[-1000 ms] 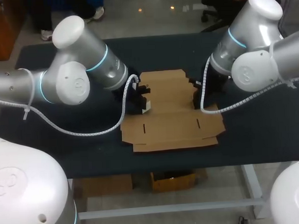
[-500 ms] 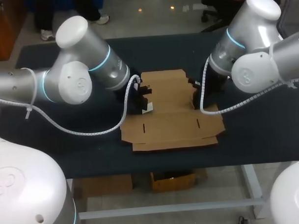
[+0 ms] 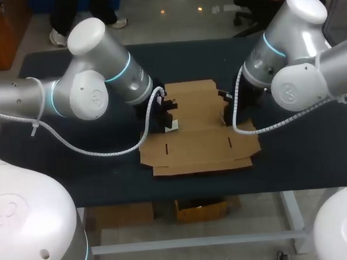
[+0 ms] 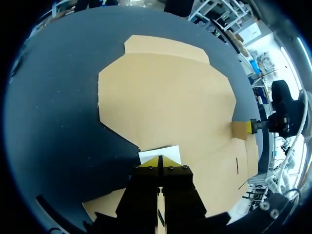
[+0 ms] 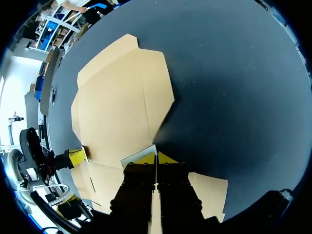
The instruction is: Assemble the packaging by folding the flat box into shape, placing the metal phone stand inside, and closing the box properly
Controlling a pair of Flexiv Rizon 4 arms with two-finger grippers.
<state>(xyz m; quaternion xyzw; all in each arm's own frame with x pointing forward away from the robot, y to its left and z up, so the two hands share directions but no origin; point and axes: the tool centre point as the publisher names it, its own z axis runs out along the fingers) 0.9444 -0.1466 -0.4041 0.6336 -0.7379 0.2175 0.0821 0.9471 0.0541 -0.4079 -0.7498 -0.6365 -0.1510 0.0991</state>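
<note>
The flat brown cardboard box lies unfolded in the middle of the dark table. My left gripper is shut at the box's left edge, its yellow tips against a small pale side flap that stands up. At the box's right edge my right gripper is also shut, its tips against the opposite side flap. The left wrist view shows the box ahead of the left gripper, with the right gripper touching a raised brown flap. No metal phone stand is in view.
The dark table has bare cloth to the left, right and behind the box. The box's front flap lies close to the table's front edge. White cables hang from both arms over the box's side edges.
My left arm's elbow has shifted a little to the right and back. The box and both grippers stay almost where they were.
</note>
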